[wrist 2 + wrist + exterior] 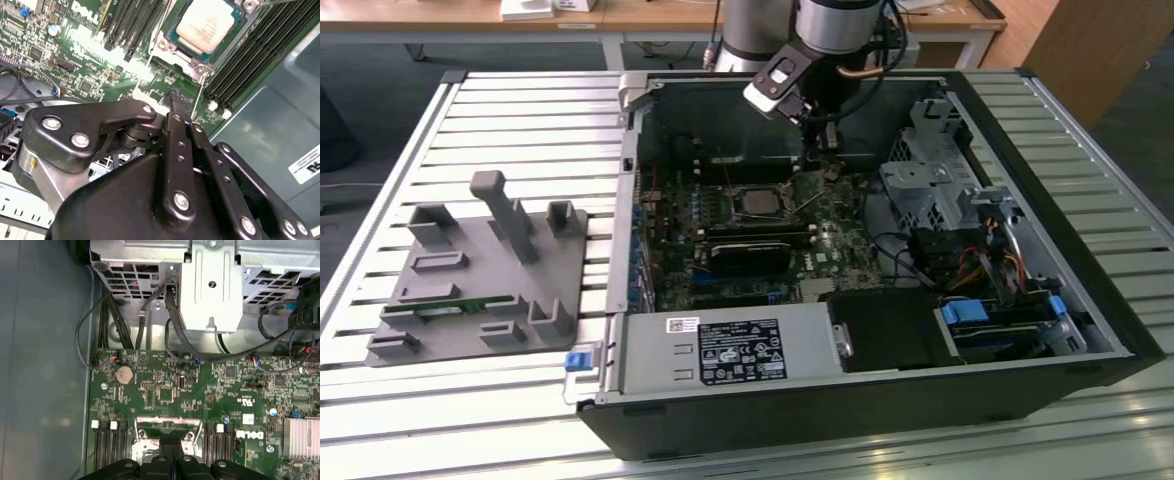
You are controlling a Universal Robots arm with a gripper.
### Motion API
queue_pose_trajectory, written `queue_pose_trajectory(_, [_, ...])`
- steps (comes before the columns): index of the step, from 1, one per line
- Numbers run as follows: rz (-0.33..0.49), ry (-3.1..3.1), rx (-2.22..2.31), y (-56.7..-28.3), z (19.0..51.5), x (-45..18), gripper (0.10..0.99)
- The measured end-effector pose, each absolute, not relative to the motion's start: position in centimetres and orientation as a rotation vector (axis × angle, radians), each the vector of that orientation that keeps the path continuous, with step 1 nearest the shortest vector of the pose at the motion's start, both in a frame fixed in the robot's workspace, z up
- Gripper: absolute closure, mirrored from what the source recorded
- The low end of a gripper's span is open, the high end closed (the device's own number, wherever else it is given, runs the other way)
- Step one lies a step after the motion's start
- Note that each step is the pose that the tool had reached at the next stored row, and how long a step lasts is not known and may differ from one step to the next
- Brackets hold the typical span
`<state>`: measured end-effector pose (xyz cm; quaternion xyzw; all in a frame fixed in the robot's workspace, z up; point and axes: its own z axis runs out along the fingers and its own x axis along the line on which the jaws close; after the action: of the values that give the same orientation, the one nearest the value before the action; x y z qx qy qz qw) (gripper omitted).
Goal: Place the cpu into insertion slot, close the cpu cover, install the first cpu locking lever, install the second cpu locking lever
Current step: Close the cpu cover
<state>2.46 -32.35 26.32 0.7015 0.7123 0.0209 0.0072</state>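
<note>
Exterior view: high, well back, looking down into the open computer case [854,410] on the slatted bench [520,110]. Both wrist views: close above its motherboard [165,390], sharing the memory slots [250,65].

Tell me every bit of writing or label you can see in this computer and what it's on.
White logo lettering: on the motherboard, a maker's mark, not quoted.
White sticker: on the power supply, print too small to read.
White label: on the case wall, cut off and blurred.
Nothing else is legible.
</note>
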Motion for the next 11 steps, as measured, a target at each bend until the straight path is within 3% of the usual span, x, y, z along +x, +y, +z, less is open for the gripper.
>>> queue_pose_trajectory(11, [0.062, 2.229, 2.195, -32.3, 26.0, 4.3, 0.980])
